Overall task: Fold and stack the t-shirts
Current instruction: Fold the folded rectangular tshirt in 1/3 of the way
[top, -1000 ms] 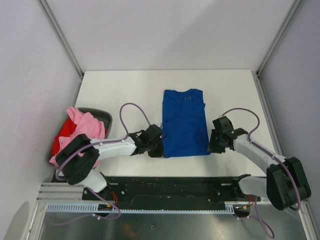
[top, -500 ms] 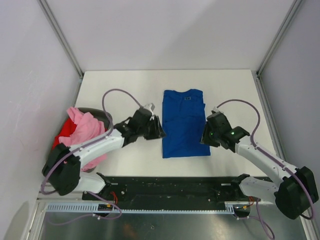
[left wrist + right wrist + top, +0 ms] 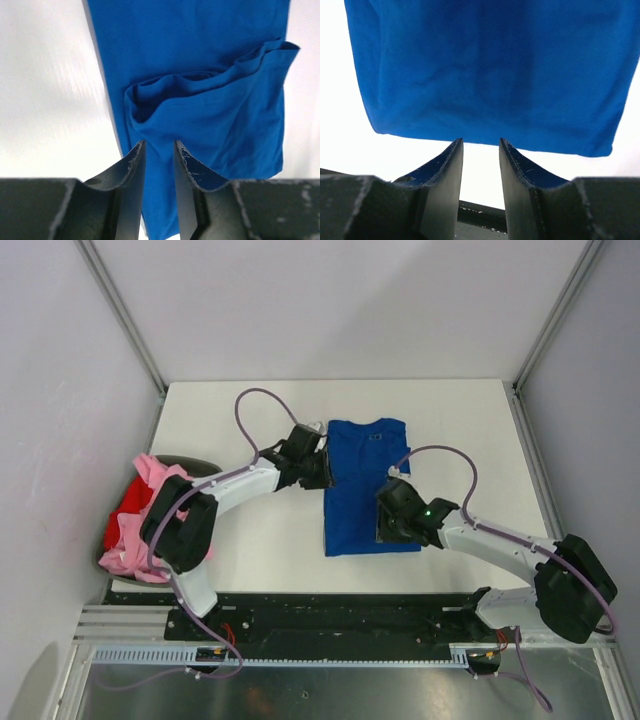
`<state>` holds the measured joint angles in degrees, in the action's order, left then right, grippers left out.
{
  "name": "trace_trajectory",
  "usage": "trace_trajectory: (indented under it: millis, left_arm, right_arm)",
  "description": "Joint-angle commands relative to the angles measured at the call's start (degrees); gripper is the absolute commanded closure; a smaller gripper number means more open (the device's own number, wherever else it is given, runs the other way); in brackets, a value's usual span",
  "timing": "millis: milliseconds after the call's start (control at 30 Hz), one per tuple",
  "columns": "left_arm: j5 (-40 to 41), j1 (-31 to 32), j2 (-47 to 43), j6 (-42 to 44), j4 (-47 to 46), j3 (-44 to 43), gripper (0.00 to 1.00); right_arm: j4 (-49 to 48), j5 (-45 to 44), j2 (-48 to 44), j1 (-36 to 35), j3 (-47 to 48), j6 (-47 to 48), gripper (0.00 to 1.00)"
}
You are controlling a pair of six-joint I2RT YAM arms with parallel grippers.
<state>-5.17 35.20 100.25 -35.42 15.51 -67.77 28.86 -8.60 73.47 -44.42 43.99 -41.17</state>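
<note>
at far left the pink t-shirt [image 3: 150,475] and the red t-shirt [image 3: 122,508] lie heaped in the basket [image 3: 203,466], not yet folded. the left gripper [image 3: 158,146] sits at the left edge of the blue t-shirt [image 3: 365,455], over its tucked sleeve, fingers slightly apart; whether they nip cloth is unclear. the blue t-shirt lies mid-way across the table [image 3: 250,420] as a narrow strip, so the crosswise fold seems next. the right gripper [image 3: 481,142], fingers spread and empty, is at the near hem and must close on all layers.
</note>
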Motion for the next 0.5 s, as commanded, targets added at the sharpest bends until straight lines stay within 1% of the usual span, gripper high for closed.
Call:
trace_trajectory:
  millis: [0,267,467]
  left_arm:
    - [1.1,-0.4,1.3,1.6,2.0,-2.8,0.66]
    - [1.1,-0.4,5.6,1.5,2.4,-5.4,0.63]
    - [1.2,-0.5,8.1,1.5,2.4,-7.5,0.63]
  right_arm:
    - [-2.6,-3.0,1.5,-1.7,1.3,-1.4,0.61]
    - [-4.5,-3.1,3.9,-3.0,0.1,-2.2,0.61]
    - [-5.5,-2.9,4.6,-3.1,-1.3,-2.3,0.61]
